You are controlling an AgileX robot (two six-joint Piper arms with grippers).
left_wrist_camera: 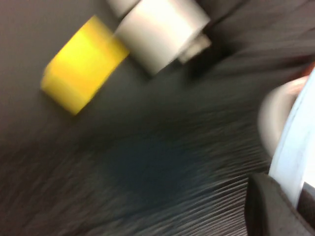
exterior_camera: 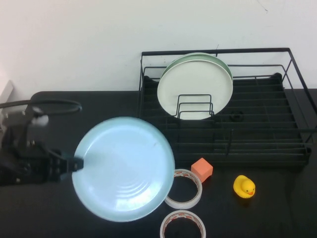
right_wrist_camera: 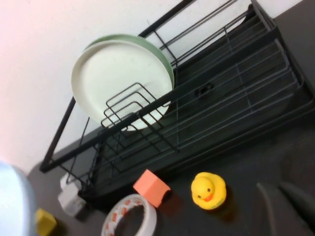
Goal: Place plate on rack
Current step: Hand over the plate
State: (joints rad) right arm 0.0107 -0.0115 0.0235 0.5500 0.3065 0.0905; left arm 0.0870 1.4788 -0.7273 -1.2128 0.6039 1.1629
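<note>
Left hand (exterior_camera: 75, 164) clamped on plate (exterior_camera: 124, 168) rim; right hand (right_wrist_camera: 285, 196) empty.

Plain white wall (exterior_camera: 74, 39) behind black tabletop (exterior_camera: 267, 218); even, soft lighting, no hard shadows

No legible text, label, brand or number appears; the red print on the tape rolls (exterior_camera: 183, 188) cannot be read.

Plate (exterior_camera: 124, 168) lifted at front left, rack (exterior_camera: 257, 144) sitting behind to the right.
The left gripper (exterior_camera: 74, 164) is pinching the plate's left edge; two plates (exterior_camera: 195, 87) are standing in the rack; the right gripper (right_wrist_camera: 285, 206) is hanging nearest the duck (exterior_camera: 244, 186).
</note>
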